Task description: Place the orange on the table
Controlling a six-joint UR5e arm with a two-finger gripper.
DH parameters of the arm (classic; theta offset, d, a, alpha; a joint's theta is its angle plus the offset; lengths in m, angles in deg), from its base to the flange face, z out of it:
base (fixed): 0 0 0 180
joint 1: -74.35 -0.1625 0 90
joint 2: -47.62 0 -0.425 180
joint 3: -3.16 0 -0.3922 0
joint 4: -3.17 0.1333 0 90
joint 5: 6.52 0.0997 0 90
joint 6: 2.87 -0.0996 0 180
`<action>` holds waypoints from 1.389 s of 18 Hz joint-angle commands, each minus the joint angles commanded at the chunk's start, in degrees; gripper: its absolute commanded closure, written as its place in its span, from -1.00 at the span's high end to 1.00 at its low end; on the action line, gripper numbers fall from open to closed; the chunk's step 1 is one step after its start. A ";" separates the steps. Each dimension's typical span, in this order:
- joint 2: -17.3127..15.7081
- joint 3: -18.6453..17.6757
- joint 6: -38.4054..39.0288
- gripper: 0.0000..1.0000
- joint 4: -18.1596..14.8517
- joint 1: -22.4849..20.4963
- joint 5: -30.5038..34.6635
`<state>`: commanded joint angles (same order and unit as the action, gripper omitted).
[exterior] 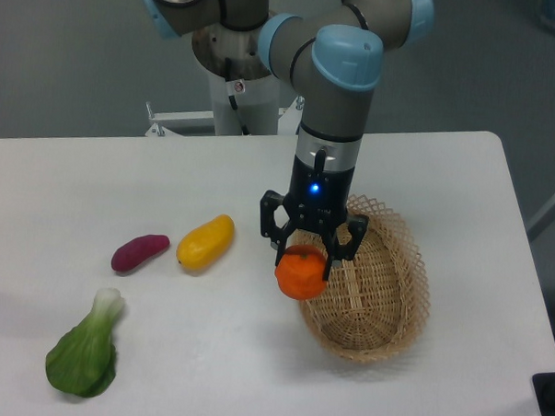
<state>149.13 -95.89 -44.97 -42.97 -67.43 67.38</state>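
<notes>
The orange (300,275) is a small round bright-orange fruit held between the black fingers of my gripper (307,259), which is shut on it. It hangs just above the left rim of the wicker basket, over the border between the basket and the white table (168,176). My arm comes down from the top of the view, with a blue light lit on the wrist.
The oval wicker basket (384,309) lies tilted at the right of the orange. A yellow mango-like fruit (205,242) and a purple sweet potato (139,254) lie to the left. A green leafy vegetable (85,357) lies at the front left.
</notes>
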 joint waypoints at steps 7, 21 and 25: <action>5.62 0.96 8.60 -0.10 0.61 9.48 10.46; 19.59 5.63 22.68 -0.02 0.79 18.28 18.56; 20.48 5.54 22.06 0.09 0.88 19.25 19.87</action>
<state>169.61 -90.35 -22.91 -42.09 -48.17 87.26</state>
